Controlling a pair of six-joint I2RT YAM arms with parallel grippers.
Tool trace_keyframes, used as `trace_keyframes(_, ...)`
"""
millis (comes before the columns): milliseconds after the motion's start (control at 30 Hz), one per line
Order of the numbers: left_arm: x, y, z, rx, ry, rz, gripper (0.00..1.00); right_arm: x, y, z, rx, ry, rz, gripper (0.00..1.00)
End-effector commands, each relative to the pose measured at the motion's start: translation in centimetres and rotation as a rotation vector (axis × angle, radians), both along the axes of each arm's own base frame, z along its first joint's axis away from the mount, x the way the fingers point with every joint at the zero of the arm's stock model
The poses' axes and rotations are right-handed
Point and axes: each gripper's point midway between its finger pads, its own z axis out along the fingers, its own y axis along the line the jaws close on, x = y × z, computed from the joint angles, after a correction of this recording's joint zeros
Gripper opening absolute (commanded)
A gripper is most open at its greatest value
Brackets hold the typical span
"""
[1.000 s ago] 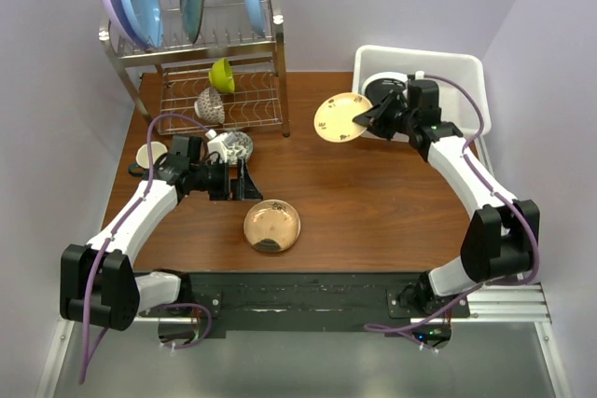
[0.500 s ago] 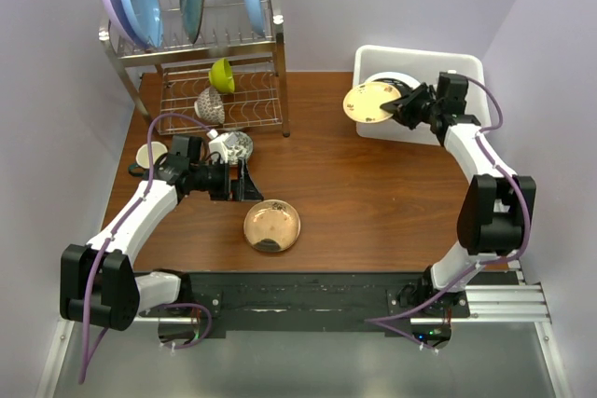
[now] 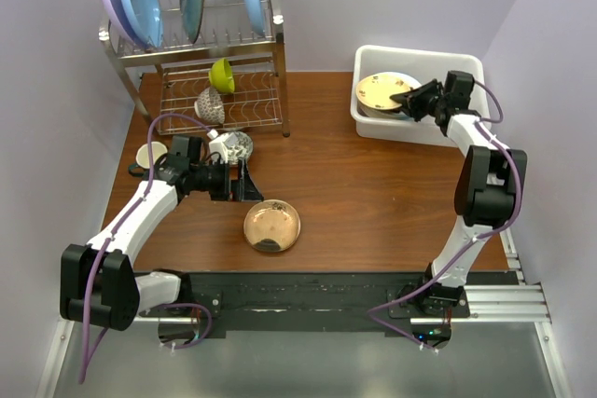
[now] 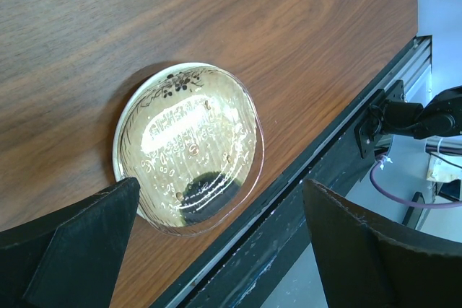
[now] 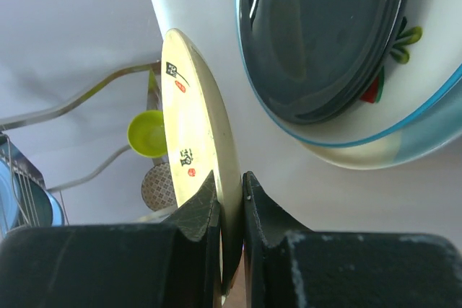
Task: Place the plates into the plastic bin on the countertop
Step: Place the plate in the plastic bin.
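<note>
Your right pincer (image 3: 416,100), clamped on the cream plate (image 3: 384,90), has carried it from the worktop (image 3: 373,193) over the bin (image 3: 420,55); release comes next. Your left pincer (image 3: 244,180) gapes wide near the gold plate (image 3: 271,226).

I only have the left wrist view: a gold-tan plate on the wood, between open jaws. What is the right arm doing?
Observer: Its jaws are shut on the rim of a cream plate, held over the plastic bin.
Reviewer: Is anything in the bin?
Observer: Yes. The right wrist view shows a black plate lying on a cream-and-teal plate.
Reviewer: Any dishes elsewhere?
Observer: A wire rack stands far left, with a lime-green bowl on its lower tier.
</note>
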Motion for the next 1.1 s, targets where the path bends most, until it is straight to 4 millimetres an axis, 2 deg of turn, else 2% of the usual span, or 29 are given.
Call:
trace_keyframes(0, 0.1, -0.2, 0.2, -0.012, -0.034, -0.026, 1.0, 1.9, -0.8, 4.3, 0.015, -0.115, -0.012, 0.0)
trace_keyframes(133, 0.3, -0.2, -0.1, -0.007, -0.028, -0.028, 1.0, 2.5, -1.5, 3.8, -0.012, -0.098, -0.031, 0.0)
trace_keyframes(267, 0.3, -0.2, -0.1, -0.005, -0.024, -0.029, 1.0, 3.1, -2.0, 2.1, -0.031, -0.047, -0.048, 0.0)
trace_keyframes(500, 0.3, -0.1, -0.5, 0.002, -0.012, -0.027, 1.0, 4.0, -2.8, 0.6, -0.051, 0.003, -0.086, 0.0)
trace_keyframes(900, 0.4, 0.0, -0.2, 0.014, -0.012, -0.027, 1.0, 5.6, -3.6, -0.8, -0.062, 0.065, -0.116, 0.0)
trace_keyframes(1067, 0.3, 0.0, -0.3, 0.013, -0.01, -0.028, 1.0, 6.1, -3.9, -1.0, -0.037, 0.076, -0.161, 0.05)
